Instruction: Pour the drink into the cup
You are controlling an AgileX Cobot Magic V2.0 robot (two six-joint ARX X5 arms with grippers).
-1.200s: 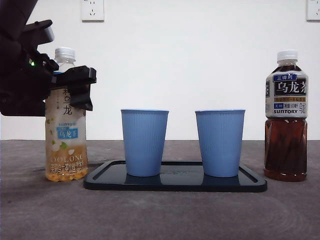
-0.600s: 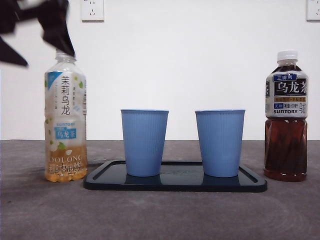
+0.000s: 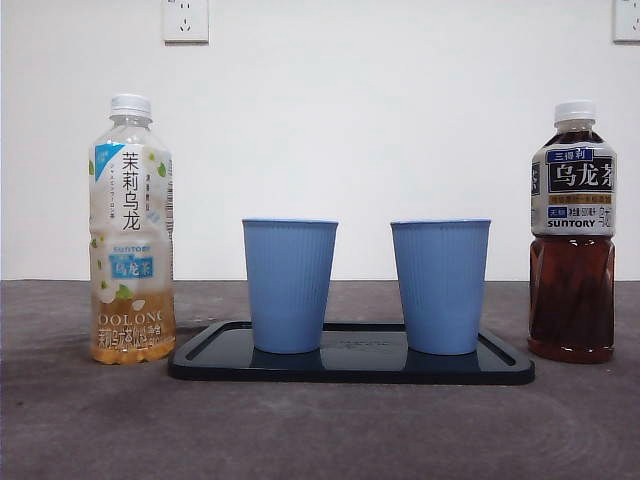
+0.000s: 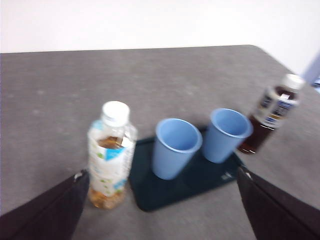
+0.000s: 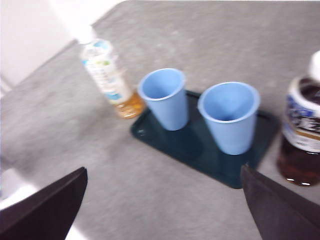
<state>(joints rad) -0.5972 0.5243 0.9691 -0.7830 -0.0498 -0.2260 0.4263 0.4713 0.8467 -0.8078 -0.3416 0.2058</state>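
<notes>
With both grippers raised, jaws wide apart and holding nothing, the pale bottle (image 3: pixel 131 230) stood capped at frame left beside the two cups (image 3: pixel 290 285) on the tray (image 3: pixel 350 368), so grasping a bottle seemed next.

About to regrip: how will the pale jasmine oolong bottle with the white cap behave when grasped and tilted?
The pale oolong bottle looks well filled, tea showing up near its shoulder, so probably not light. Tall and narrow, it may tip if nudged high. Its thin clear plastic likely flexes under squeeze.
</notes>
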